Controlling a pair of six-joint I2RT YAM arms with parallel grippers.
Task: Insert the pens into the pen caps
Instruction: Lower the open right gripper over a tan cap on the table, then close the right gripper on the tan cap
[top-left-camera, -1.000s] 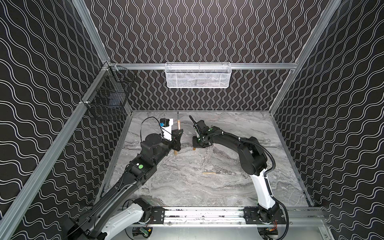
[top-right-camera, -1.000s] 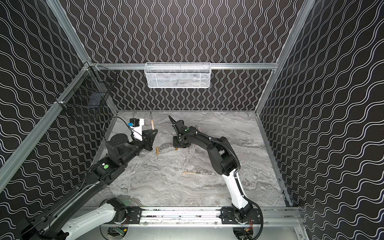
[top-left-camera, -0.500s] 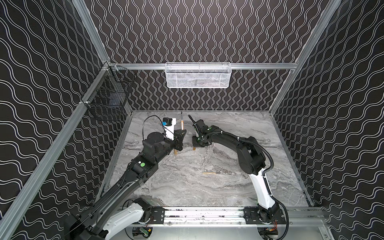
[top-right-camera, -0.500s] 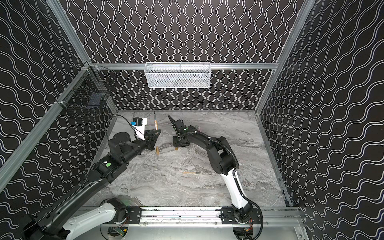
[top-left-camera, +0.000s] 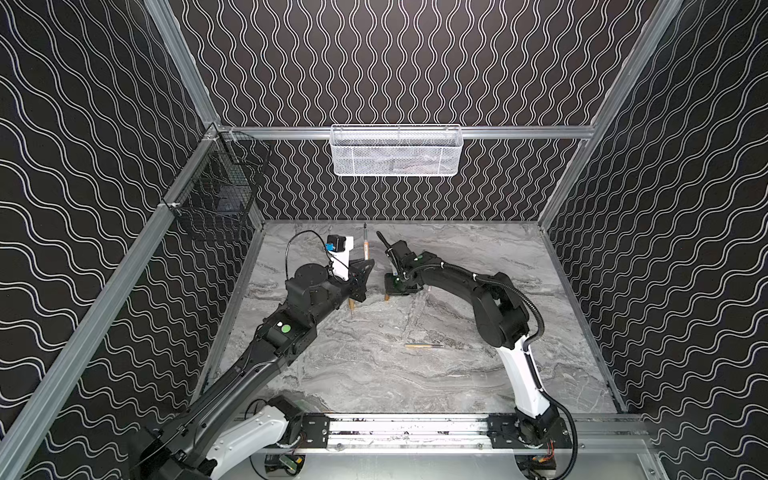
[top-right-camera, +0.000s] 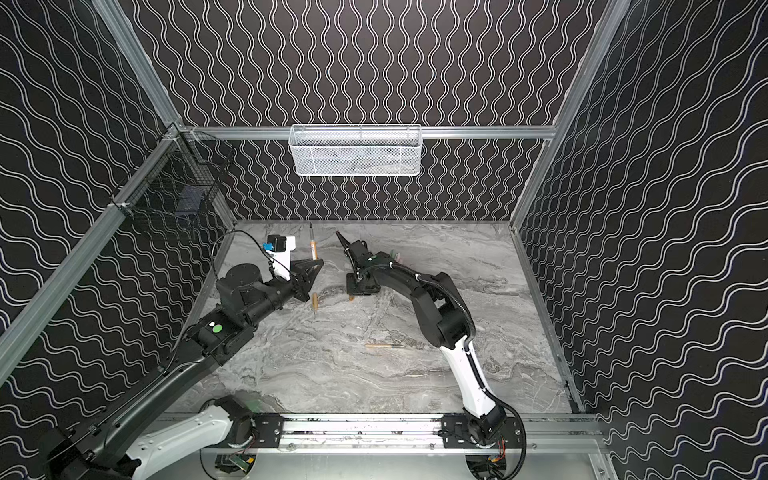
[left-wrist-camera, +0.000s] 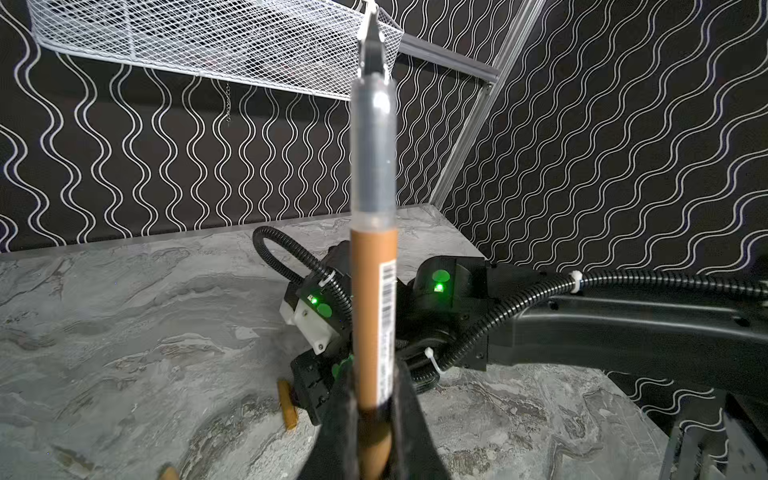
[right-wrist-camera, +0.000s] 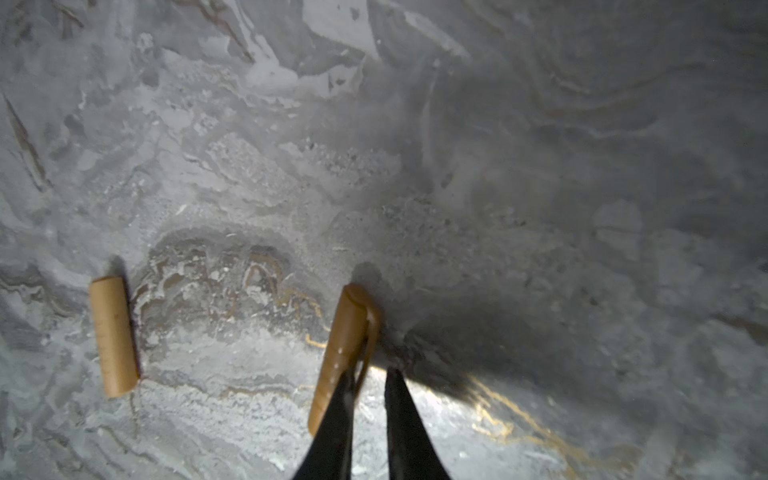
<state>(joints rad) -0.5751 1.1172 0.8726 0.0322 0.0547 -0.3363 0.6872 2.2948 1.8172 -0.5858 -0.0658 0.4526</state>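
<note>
Under a white mesh basket (top-left-camera: 396, 151) hung on the back rail and a black wire basket (top-left-camera: 216, 199) on the side rail, two arms meet at the far end of the grey marbled counter (top-left-camera: 374, 374). The left gripper (left-wrist-camera: 374, 401) is pressed together on a pen (left-wrist-camera: 373, 291), holding it upright above the counter with the tip up. Its barrel is tan-brown with a barcode label, its front section clear grey, and its point thin and dark. The right arm's cable and wrist fill the space behind it.

The right gripper (right-wrist-camera: 368, 378) is down at the counter, its jaws close with a slim gap between them. A tan-brown pen cap (right-wrist-camera: 345, 345) with a clip lies against one finger (right-wrist-camera: 336, 415); whether it is pinched cannot be told. A second tan cap (right-wrist-camera: 114, 336) lies apart on the counter, just in front of the left gripper in both top views. Another tan pen (top-left-camera: 424, 345) lies flat nearer the front, clear of both arms.
</note>
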